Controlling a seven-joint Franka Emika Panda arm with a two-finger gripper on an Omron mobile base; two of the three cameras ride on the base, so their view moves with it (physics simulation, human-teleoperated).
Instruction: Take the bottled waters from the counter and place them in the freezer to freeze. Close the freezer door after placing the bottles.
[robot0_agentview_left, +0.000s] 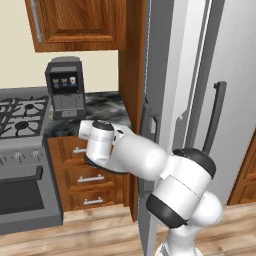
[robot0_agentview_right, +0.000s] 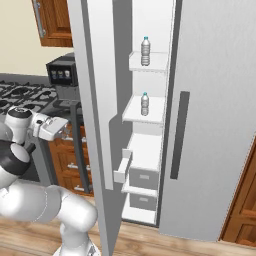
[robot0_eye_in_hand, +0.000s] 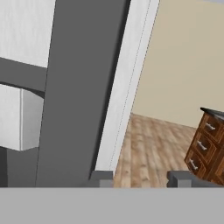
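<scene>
Marbled counter (robot0_agentview_left: 102, 102), smooth grey freezer door (robot0_agentview_right: 95, 100)

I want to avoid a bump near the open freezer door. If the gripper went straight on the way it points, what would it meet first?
Judging by the hand view, the gripper points at the freezer door's edge; likely that edge first, though depth is unclear.

**A home kitchen**

A grey gas stove (robot0_agentview_left: 22, 117) with black burner grates stands beside a dark marbled counter (robot0_agentview_left: 102, 102) over brown wooden drawers (robot0_agentview_left: 82, 177) with silver handles. A coffee machine (robot0_agentview_left: 65, 87) sits at the counter's back edge under wooden wall cabinets (robot0_agentview_left: 80, 22). A tall light-grey freezer (robot0_agentview_right: 210, 125) stands open on a wood-plank floor (robot0_eye_in_hand: 148, 151).
</scene>
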